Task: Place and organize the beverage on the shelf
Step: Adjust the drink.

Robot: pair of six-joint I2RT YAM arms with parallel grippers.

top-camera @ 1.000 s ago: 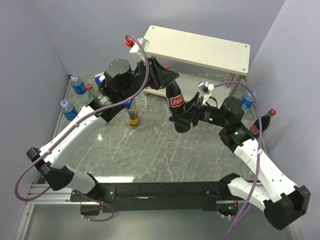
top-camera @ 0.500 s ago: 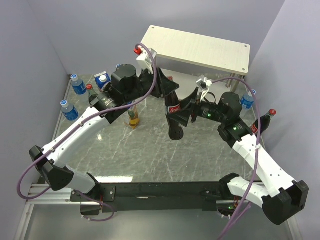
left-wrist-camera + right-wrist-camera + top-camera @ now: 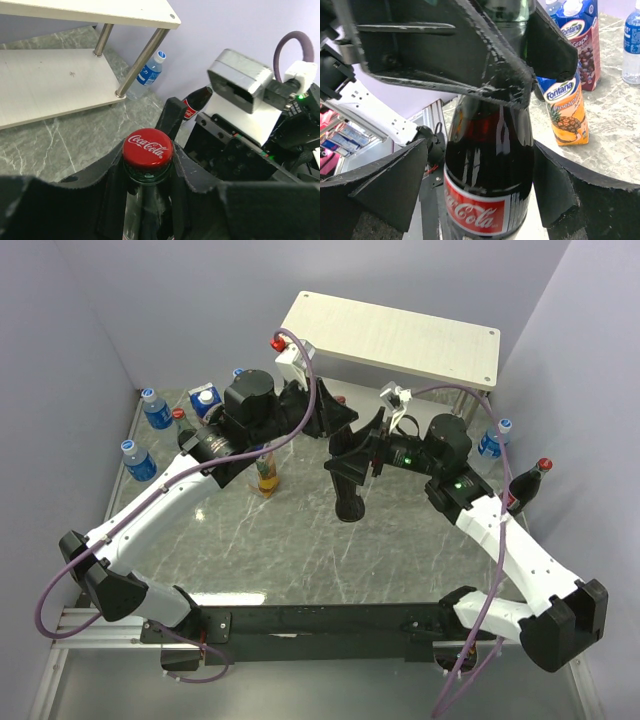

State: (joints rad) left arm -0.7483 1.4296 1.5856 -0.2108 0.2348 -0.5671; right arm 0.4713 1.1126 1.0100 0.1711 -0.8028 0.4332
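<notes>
A Coca-Cola bottle [image 3: 348, 502] hangs upright over the marble table in front of the shelf [image 3: 400, 340]. My left gripper [image 3: 337, 422] is shut on its neck just under the red cap [image 3: 147, 146], as the left wrist view [image 3: 148, 172] shows. My right gripper [image 3: 352, 462] is open with its fingers [image 3: 395, 185] either side of the bottle's body [image 3: 490, 170]; there is a gap on one side. The shelf's lower board [image 3: 50, 85] is bare.
A second Coke bottle [image 3: 528, 482] and a water bottle [image 3: 492, 438] stand right of the shelf. The pineapple carton [image 3: 266, 476], the grape carton [image 3: 205, 400] and two water bottles [image 3: 157, 408] [image 3: 137, 460] stand at the left. Walls close in on both sides.
The bottle has swung from tilted to upright and come down a little. My right gripper has moved left and up from the bottle's base to around its labelled body.
</notes>
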